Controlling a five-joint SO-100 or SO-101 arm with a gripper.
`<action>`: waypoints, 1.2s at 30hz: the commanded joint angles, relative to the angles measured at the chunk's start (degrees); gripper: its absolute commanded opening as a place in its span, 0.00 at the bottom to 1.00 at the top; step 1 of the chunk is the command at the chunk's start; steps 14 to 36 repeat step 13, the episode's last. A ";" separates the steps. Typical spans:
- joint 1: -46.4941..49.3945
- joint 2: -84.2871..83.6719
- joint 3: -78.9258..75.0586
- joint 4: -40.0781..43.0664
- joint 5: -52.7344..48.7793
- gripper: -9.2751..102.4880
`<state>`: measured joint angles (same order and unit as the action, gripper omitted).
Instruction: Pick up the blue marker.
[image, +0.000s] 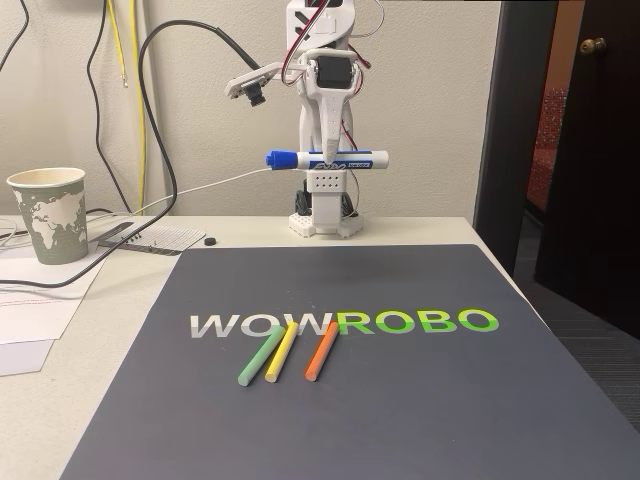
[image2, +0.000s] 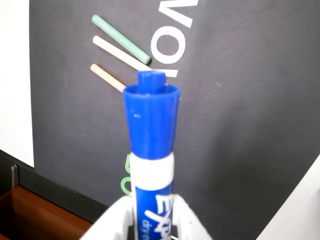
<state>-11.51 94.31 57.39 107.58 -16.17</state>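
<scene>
The gripper (image: 326, 158) clasps the blue marker (image: 326, 159) mid-barrel, level above the mat (image: 400, 400); it looks light, stiff, smooth.

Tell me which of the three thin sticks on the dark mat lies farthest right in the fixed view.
The thin orange stick; the green stick and yellow stick lie to its left.

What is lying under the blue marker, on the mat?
Under the raised blue marker the wrist view shows the dark mat with green, yellow and orange sticks; the marker's cap hides the orange stick's near end.
</scene>
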 joint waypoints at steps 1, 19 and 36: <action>0.53 0.97 -0.53 8.79 0.35 0.08; -0.09 0.79 -0.53 8.53 0.79 0.08; -0.09 0.79 -0.53 8.53 0.79 0.08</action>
